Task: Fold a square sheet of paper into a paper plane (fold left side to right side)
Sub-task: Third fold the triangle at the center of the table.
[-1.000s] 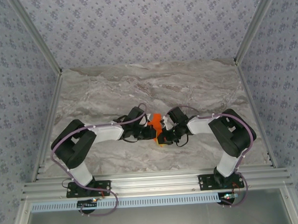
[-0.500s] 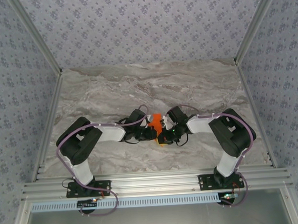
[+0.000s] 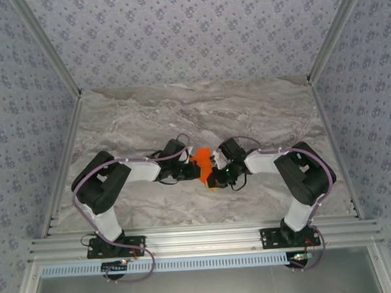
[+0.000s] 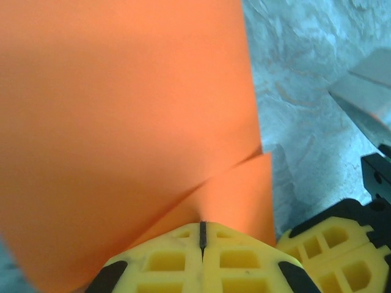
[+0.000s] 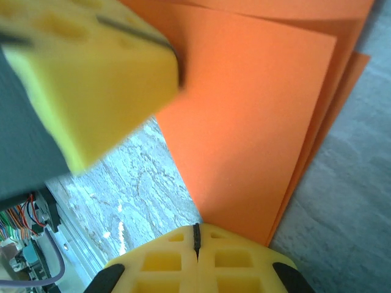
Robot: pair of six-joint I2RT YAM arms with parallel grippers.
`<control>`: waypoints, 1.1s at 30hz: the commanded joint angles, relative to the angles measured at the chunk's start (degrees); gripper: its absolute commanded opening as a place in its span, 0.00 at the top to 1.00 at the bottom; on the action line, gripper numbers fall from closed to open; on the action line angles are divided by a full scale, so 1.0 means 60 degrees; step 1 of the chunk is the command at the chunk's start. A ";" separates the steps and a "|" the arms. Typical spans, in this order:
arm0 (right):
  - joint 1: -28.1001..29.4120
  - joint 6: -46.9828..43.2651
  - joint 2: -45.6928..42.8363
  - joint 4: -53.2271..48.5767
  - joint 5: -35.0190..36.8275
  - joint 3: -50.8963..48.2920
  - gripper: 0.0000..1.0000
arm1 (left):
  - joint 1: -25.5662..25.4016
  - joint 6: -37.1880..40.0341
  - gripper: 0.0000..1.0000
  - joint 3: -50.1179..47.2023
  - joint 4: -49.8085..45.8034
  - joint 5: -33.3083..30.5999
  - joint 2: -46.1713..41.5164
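Observation:
The orange paper (image 3: 201, 164) is a small folded shape held down between both arms at the table's middle. My left gripper (image 3: 191, 171) is shut on its left part; in the left wrist view the sheet (image 4: 122, 122) rises from the closed yellow fingers (image 4: 165, 262), with a flap overlapping near the pinch. My right gripper (image 3: 213, 175) is shut on the paper's lower right corner. The right wrist view shows several stacked orange layers (image 5: 256, 122) coming out of its closed fingers (image 5: 232, 259), and the left gripper's yellow finger (image 5: 85, 73) above.
The marble-patterned table (image 3: 200, 113) spreads behind the arms. Aluminium frame rails (image 3: 200, 238) run along the near edge and both sides. Patterned walls (image 3: 190, 35) enclose the cell. The right gripper's yellow finger (image 4: 330, 244) sits close by in the left wrist view.
The left gripper has shifted left and slightly back, and the paper between the grippers now shows wider and more upright. The right arm has barely moved.

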 commanded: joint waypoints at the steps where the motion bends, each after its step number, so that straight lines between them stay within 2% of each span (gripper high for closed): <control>1: -0.0157 -0.0193 0.0510 -0.1920 0.2176 -0.0486 1.00 | 0.0962 0.0813 0.99 0.0140 -0.1149 -0.1737 0.0004; 6: -0.0158 -0.0182 0.0466 -0.1863 0.2046 -0.0477 1.00 | 0.1593 0.1275 0.99 0.0572 -0.1587 -0.1615 -0.0019; 10: -0.0144 -0.0156 0.0419 -0.1796 0.1964 -0.0433 1.00 | 0.1678 0.1440 0.98 0.0572 -0.1738 -0.1334 -0.0702; 14: -0.0140 -0.0143 0.0376 -0.1769 0.1924 -0.0345 1.00 | 0.1496 0.1116 0.97 -0.0007 -0.1320 -0.0839 -0.1726; 18: -0.0128 -0.0152 0.0367 -0.1781 0.1926 -0.0272 1.00 | 0.0745 0.0701 0.96 -0.0349 -0.0832 -0.0475 -0.2147; 24: -0.0096 -0.0077 0.0375 -0.1715 0.1924 -0.0239 1.00 | -0.0437 0.0268 0.96 -0.0006 -0.0216 -0.0505 -0.1305; 29: -0.0051 -0.0039 0.0336 -0.1686 0.1894 -0.0215 1.00 | -0.0599 0.0316 0.96 0.0507 -0.0183 -0.0492 -0.0289; 33: -0.0048 -0.0037 0.0133 -0.1734 0.1853 -0.0284 1.00 | -0.0596 0.0498 0.97 0.0760 -0.0749 -0.1015 0.0130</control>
